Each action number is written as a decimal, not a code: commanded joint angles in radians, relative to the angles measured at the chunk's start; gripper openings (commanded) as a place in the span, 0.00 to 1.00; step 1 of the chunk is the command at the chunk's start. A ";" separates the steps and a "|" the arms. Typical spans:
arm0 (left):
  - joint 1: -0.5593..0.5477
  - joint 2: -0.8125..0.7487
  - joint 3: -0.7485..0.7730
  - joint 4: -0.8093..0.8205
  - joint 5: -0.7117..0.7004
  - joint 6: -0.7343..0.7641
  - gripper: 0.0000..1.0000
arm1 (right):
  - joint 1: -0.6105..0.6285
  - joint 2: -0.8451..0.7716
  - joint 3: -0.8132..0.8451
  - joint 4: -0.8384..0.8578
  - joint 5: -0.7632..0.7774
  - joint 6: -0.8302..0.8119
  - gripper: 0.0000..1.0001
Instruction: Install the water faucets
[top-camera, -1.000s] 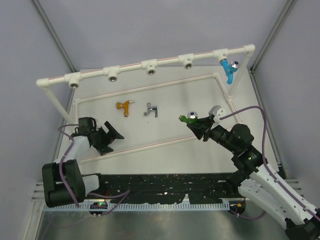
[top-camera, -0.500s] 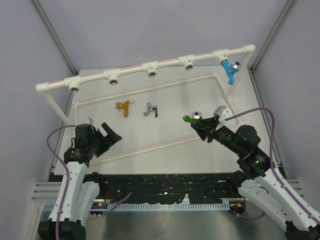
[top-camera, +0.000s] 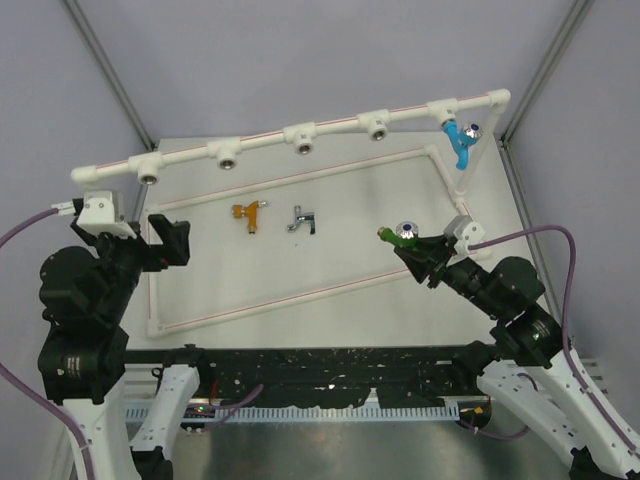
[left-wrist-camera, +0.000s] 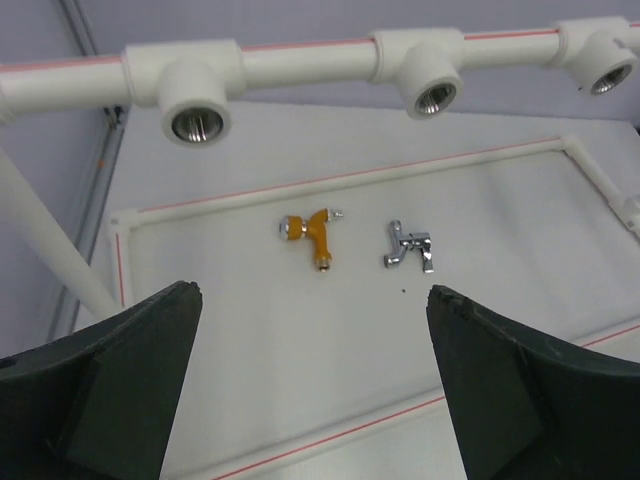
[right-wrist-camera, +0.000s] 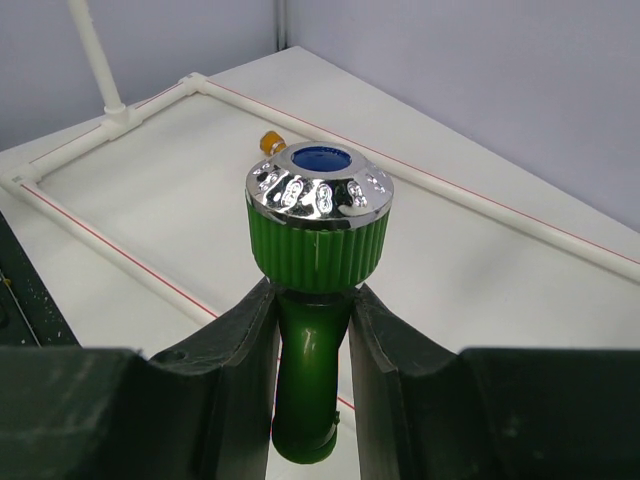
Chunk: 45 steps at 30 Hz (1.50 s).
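My right gripper (top-camera: 418, 252) (right-wrist-camera: 312, 335) is shut on the green faucet (top-camera: 399, 234) (right-wrist-camera: 318, 250), held above the table's right middle with its chrome cap up. The blue faucet (top-camera: 460, 138) sits in the rightmost socket of the white pipe frame (top-camera: 262, 140) (left-wrist-camera: 300, 62). The orange-gold faucet (top-camera: 249, 214) (left-wrist-camera: 316, 232) and the silver faucet (top-camera: 304, 220) (left-wrist-camera: 408, 247) lie loose on the table inside the frame's floor rectangle. My left gripper (top-camera: 168, 243) (left-wrist-camera: 312, 300) is open and empty, high above the table's left side, facing both loose faucets.
The frame's top rail carries several empty round sockets (top-camera: 302, 133) (left-wrist-camera: 197, 118). Its floor pipes (top-camera: 270, 297) ring the work area. A slanted post (top-camera: 115, 212) stands at the left. Black cable track (top-camera: 320, 375) runs along the near edge.
My left arm has risen high and swung left, its gripper still open. My right gripper has shifted a little to the right with the green faucet in it.
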 joint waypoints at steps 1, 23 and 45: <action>-0.002 0.078 0.183 -0.041 0.007 0.276 1.00 | 0.000 0.009 0.091 -0.034 0.021 -0.042 0.05; -0.068 0.431 0.128 0.397 0.165 0.896 1.00 | 0.002 0.103 0.177 -0.083 -0.019 -0.113 0.05; -0.143 0.411 0.090 0.326 -0.002 0.920 0.22 | 0.002 0.106 0.188 -0.078 0.044 -0.142 0.06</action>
